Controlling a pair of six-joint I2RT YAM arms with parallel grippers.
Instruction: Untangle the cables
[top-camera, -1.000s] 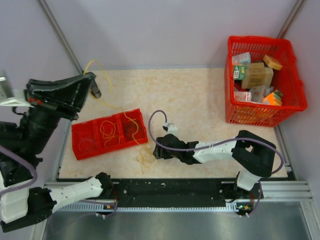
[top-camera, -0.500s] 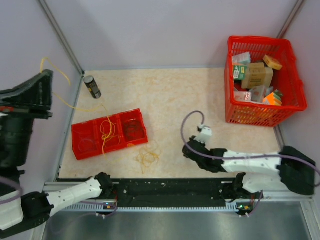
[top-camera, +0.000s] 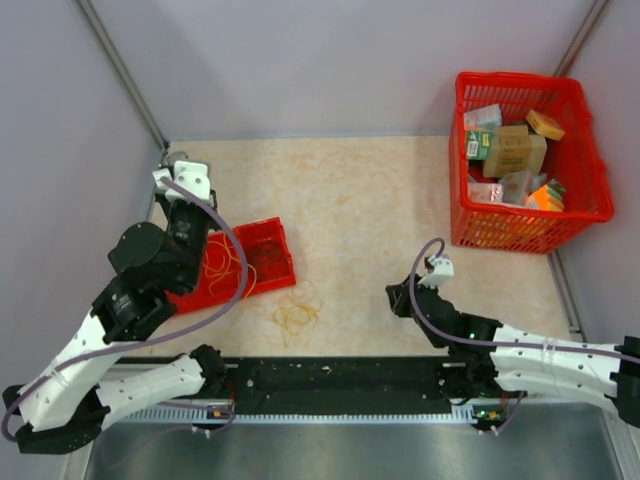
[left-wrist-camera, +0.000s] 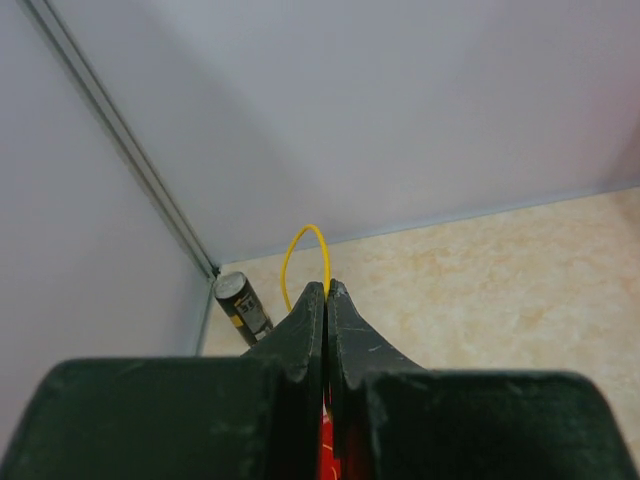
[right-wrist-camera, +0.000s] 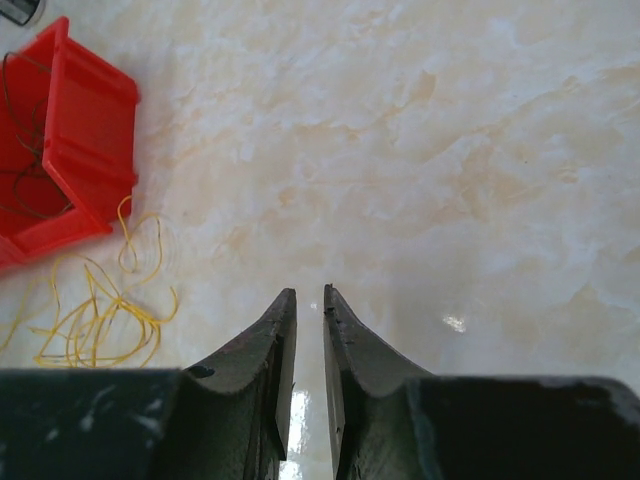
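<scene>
A loose tangle of thin yellow cables (top-camera: 293, 318) lies on the table in front of the red tray (top-camera: 275, 250); the right wrist view shows the tangle (right-wrist-camera: 95, 320) at lower left. More yellow loops (top-camera: 225, 265) lie in the tray, and a dark wire (right-wrist-camera: 25, 190) lies in its end compartment. My left gripper (left-wrist-camera: 327, 287) is shut on one yellow wire (left-wrist-camera: 300, 250), which arches up from the tips. The left arm hangs over the tray, with its gripper (top-camera: 172, 160) near the back left corner. My right gripper (right-wrist-camera: 310, 292) is low over bare table, right of the tangle, jaws slightly apart and empty.
A small black and yellow can (left-wrist-camera: 240, 305) stands in the back left corner by the wall. A red basket (top-camera: 530, 160) full of small boxes sits at the back right. Walls close off the left and back sides.
The left arm has swung down from high at the left to over the tray, still gripping the yellow wire. The right arm has pulled back to the right, away from the tangle, its jaws narrower.
</scene>
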